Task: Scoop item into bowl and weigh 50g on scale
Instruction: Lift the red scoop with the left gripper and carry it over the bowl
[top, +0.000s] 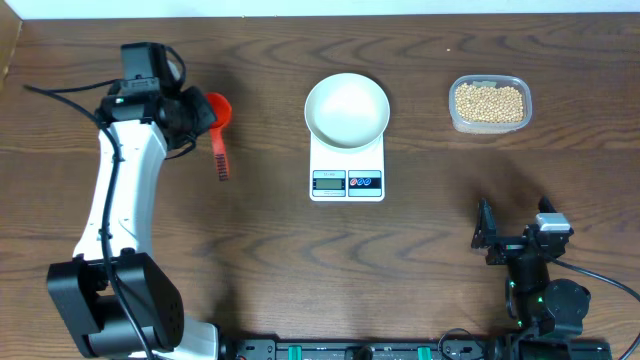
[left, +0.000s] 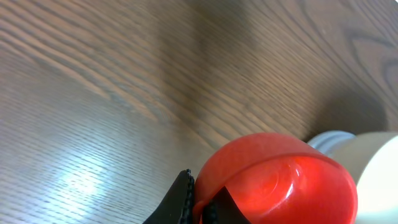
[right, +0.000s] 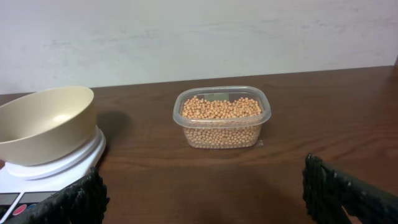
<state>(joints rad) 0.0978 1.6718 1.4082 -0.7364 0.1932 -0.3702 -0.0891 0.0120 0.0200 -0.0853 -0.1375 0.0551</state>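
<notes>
Could fumble red scoop (top: 221, 155), pinching its round cup with left gripper (top: 199, 112); it is shut. Holds right gripper (right: 205, 198) wide, empty.

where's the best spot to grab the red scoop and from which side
Take the red scoop by its straight handle, from above, fingers across its narrow width. It is held above the table, cup at the far end, and the left end effector is nearest.
</notes>
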